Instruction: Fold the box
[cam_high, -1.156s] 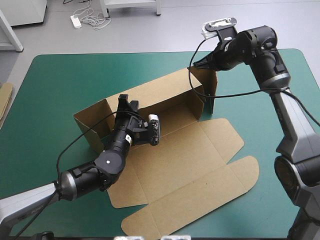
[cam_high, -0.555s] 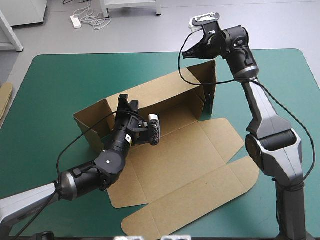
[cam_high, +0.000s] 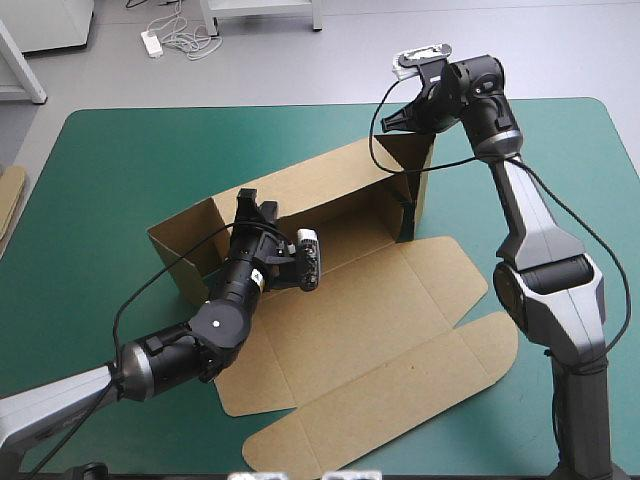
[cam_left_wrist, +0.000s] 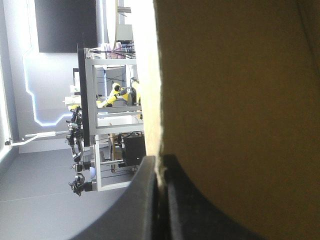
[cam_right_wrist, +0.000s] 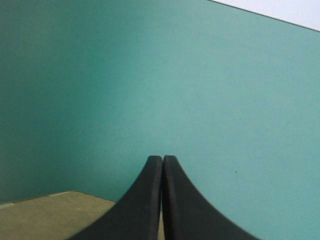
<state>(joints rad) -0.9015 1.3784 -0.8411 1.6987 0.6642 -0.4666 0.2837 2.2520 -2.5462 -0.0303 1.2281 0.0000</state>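
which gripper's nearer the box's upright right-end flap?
Right. The right gripper hangs shut just above the flap; the left gripper is clamped on the back wall, farther along.

A lab: grey floor (cam_high: 300, 70), white bench legs (cam_high: 316, 13), a power strip (cam_high: 152, 42) with cables (cam_high: 186, 40) beyond the teal-green table (cam_high: 120, 170).

Matt brown board box (cam_high: 340, 330), pale raw cut edge, smooth matt teal-green cover (cam_high: 120, 170), smooth black fingers (cam_right_wrist: 147, 200), plastic-looking.
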